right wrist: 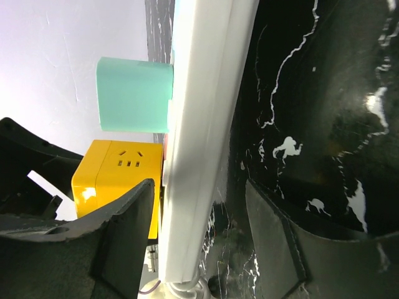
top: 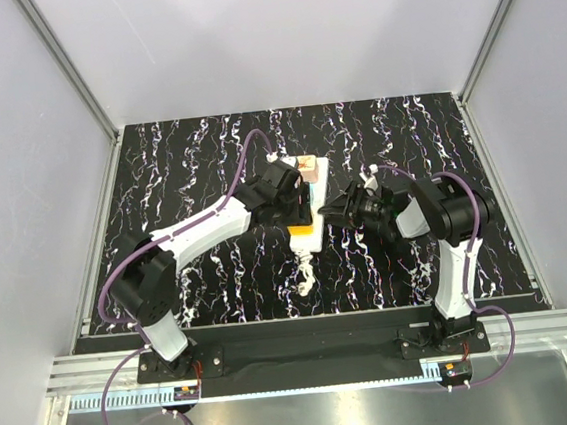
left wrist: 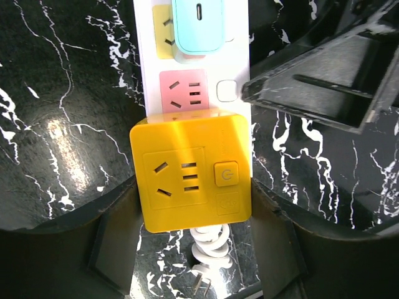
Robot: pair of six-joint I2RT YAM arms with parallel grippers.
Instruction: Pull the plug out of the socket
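Observation:
The socket [top: 319, 177] is a long white power strip lying lengthwise mid-table, also seen in the left wrist view [left wrist: 237, 62] and edge-on in the right wrist view [right wrist: 199, 124]. A yellow cube plug [left wrist: 190, 180] sits on its near end and a teal plug [left wrist: 198, 25] further along; both show in the right wrist view, yellow [right wrist: 118, 171] and teal [right wrist: 134, 93]. My left gripper [left wrist: 193, 187] is shut on the yellow cube, one finger against each side. My right gripper [right wrist: 199, 187] is open and straddles the strip's near end from the right side.
The strip's knotted white cord [left wrist: 212, 246] trails toward the near edge [top: 305, 276], its bare prongs lying on the black marbled table [top: 209, 169]. A pink outlet [left wrist: 184, 90] lies uncovered between the two plugs. White walls enclose the table on three sides.

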